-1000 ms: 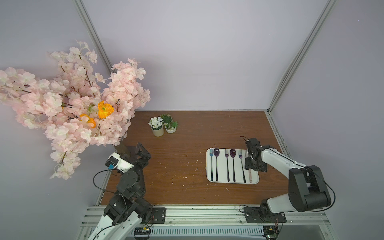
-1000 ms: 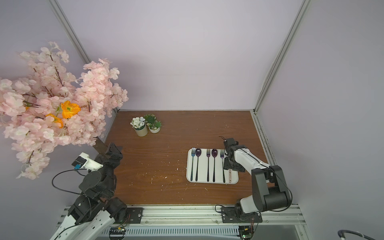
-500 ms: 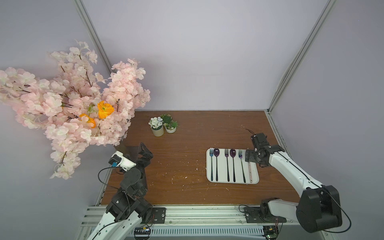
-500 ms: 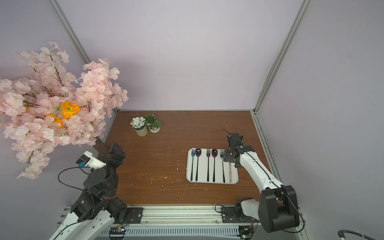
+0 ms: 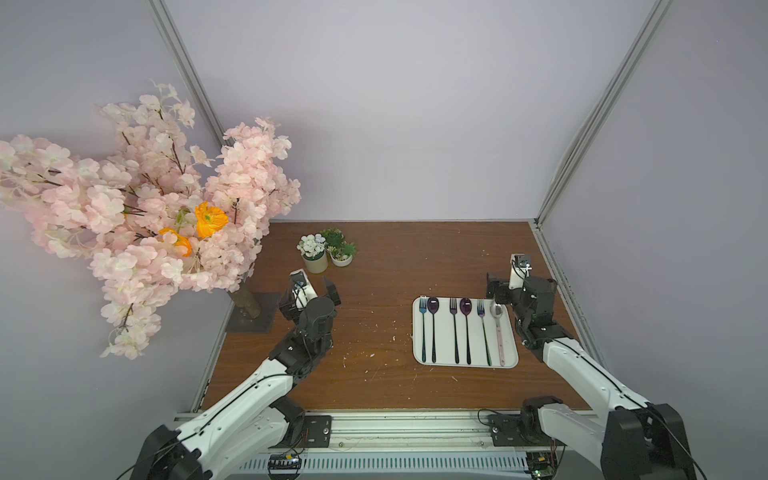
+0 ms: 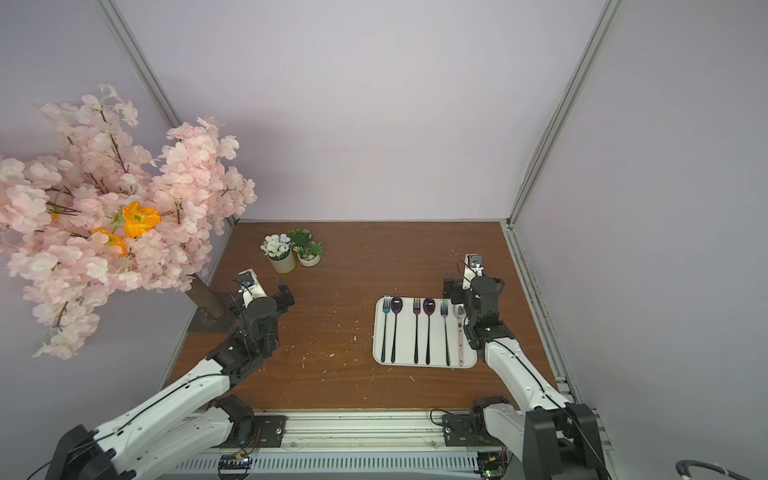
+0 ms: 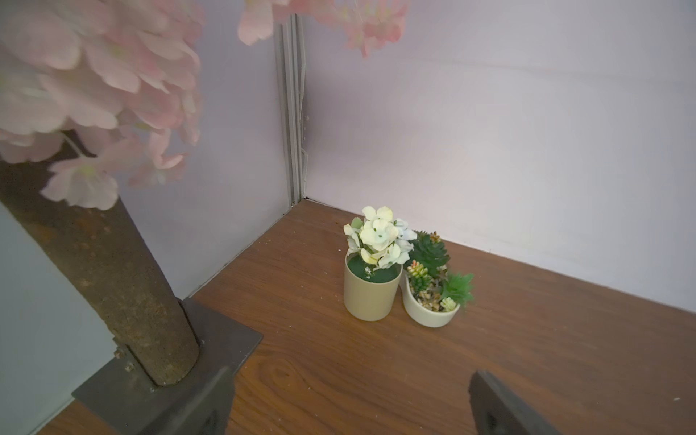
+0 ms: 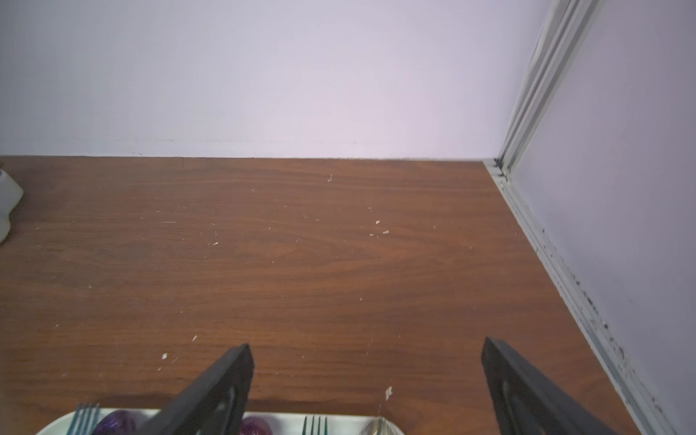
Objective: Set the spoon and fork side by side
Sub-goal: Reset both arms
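right gripper [image 8: 366, 344]: jaws spread wide, nothing between them, hovering just past the far right corner of the white tray [image 5: 444, 332]

left gripper [image 7: 348, 376]: jaws wide apart, empty, near the tree trunk [image 7: 113, 271], well apart from the tray

silver spoon [image 5: 498, 332], pinkish handle, lies along the tray's right edge, just beside a fork [image 5: 485, 334], parallel, bowl and tines toward the back wall

four other utensils [image 5: 455, 332] lie in the same row across the tray
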Robot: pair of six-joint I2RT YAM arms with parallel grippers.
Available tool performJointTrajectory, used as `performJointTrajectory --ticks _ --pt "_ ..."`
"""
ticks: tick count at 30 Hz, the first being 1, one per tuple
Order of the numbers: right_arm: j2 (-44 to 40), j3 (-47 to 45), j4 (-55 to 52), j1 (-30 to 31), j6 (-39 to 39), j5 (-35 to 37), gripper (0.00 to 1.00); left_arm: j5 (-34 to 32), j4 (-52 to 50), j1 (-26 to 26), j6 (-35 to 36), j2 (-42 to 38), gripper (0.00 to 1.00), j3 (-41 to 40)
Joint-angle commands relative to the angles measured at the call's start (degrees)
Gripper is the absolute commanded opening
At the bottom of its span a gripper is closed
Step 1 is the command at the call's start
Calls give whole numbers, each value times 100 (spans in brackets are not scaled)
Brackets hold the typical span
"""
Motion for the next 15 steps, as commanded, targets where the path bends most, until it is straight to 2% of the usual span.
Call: performJointTrajectory --ticks 1,4,8,12,15 --pt "274 -411 2371 -93 -672 -489 99 334 1431 454 945 366 100 -398" --pt "606 -767 3041 -106 -633 -452 99 942 2064 1007 1007 527 100 -821" --pt "1017 -1153 4034 -115 -507 -416 99 1496 3217 1368 1424 704 100 -1358" --pt "1386 -1105 3980 -121 -484 -319 99 2619 3889 1908 1298 1286 100 -1570" --pt "1656 -1366 4613 -132 -505 -356 99 3159 5105 2190 1299 1936 100 -1897"
